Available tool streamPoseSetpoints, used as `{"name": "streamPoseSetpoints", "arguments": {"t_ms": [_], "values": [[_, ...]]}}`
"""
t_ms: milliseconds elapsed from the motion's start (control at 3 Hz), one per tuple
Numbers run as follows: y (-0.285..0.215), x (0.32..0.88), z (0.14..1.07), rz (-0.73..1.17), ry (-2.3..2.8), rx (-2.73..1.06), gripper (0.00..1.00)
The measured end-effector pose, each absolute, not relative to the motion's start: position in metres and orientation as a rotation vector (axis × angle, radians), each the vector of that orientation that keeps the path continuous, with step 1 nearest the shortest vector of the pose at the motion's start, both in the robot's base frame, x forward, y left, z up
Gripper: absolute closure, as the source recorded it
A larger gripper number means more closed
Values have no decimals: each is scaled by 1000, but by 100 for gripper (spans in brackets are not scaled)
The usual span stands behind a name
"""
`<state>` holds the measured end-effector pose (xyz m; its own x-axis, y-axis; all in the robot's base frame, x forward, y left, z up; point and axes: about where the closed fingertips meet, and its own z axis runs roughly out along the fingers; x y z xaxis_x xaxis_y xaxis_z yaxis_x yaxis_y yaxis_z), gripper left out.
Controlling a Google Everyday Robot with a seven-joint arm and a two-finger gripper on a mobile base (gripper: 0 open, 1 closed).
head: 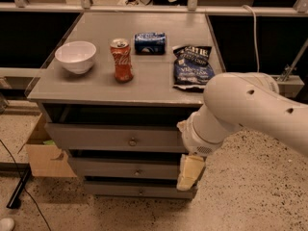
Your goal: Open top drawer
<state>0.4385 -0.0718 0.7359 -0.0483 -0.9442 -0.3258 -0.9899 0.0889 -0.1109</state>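
Grey wooden top drawer (91, 137) has its round metal knob (132, 141) left of, slightly above, my cream claw (190, 173); open or closed, I cannot tell.

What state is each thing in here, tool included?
White ceramic bowl: upright, empty.
Red soda can: upright.
Blue soda can: lying on its side.
Dark chip bag: lying flat.
Wide grey wooden top drawer: untouched, dark gap above its front.
Cream tool: hanging at the drawers' right end, away from the round metal knob.

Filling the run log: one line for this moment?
wide grey top drawer; small round metal knob untouched; tool low, right of knob
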Motion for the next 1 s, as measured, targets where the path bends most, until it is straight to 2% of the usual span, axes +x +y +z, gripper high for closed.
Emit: {"name": "streamPoseSetpoints", "arguments": {"t_ms": [1000], "values": [[-53,469,710,273,2030,-1900,0]]}}
